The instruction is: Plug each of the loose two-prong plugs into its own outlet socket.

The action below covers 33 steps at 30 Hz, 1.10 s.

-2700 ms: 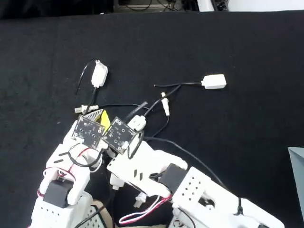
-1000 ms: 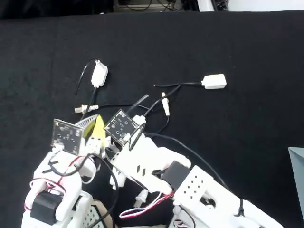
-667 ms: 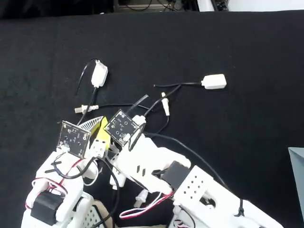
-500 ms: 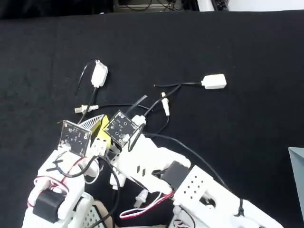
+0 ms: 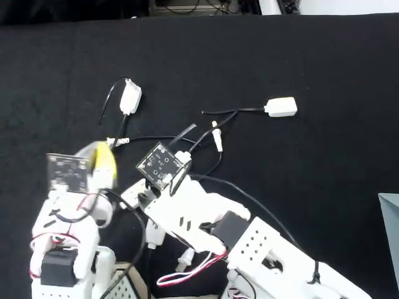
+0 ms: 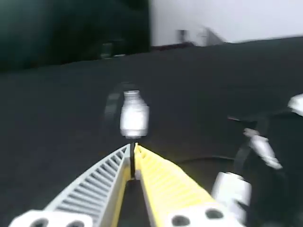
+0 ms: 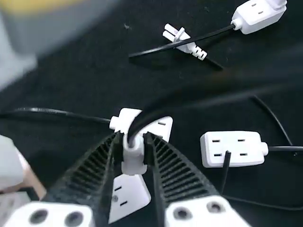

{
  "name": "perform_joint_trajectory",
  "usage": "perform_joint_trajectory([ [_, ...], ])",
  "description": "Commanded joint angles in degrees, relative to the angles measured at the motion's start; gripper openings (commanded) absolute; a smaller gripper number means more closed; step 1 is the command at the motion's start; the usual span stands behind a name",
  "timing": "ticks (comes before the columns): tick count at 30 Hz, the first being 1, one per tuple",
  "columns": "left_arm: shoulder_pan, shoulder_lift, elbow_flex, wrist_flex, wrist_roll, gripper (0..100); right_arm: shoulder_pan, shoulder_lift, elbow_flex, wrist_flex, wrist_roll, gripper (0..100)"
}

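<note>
My right gripper [image 7: 134, 142] is shut on a white two-prong plug [image 7: 132, 158], whose black cable runs up between the fingers. It holds the plug just over a white outlet [image 7: 142, 124]; whether the prongs are in is hidden. In the high view this gripper [image 5: 181, 159] sits mid-table. My left gripper [image 6: 132, 148], one grey and one yellow finger, is shut above the cloth with nothing seen in it, pointing at another white outlet [image 6: 134, 116]. Seen from above, the left gripper [image 5: 100, 153] is raised just short of a loose plug [image 5: 116, 142] and that outlet [image 5: 129, 97].
A second loose plug [image 5: 216, 137] lies right of centre, and a third outlet [image 5: 280, 107] lies farther right. Black cables [image 5: 206, 180] cross the black cloth between them. Beside the right gripper lies another white outlet [image 7: 232, 149]. The far half of the table holds open room.
The left arm has swung left and lifted away from the right arm, its gripper now near the left loose plug. The right arm has held almost still with its plug.
</note>
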Motion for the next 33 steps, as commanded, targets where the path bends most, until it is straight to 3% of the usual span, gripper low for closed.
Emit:
perform_joint_trajectory([
  [1,-14.20,0.00,-1.45,4.75,0.35,3,2.73,1.80,-1.63,-2.20,-1.14,1.3],
  [5,-22.73,0.00,-1.27,11.08,0.35,3,2.90,9.54,-1.80,-8.00,-1.14,1.3],
  [9,-29.76,0.00,1.98,9.85,2.11,3,2.90,18.51,-1.89,-16.35,-1.14,1.2],
  [14,-31.08,0.00,13.41,0.79,10.29,3,3.96,26.68,-4.62,-20.48,-3.69,1.2],
  [18,-33.01,0.00,18.24,-5.98,11.52,3,6.07,29.49,-5.58,-22.95,-3.60,1.2],
  [33,-34.42,0.00,18.51,-6.59,11.60,3,6.07,30.37,-4.70,-25.14,-3.87,1.2],
])
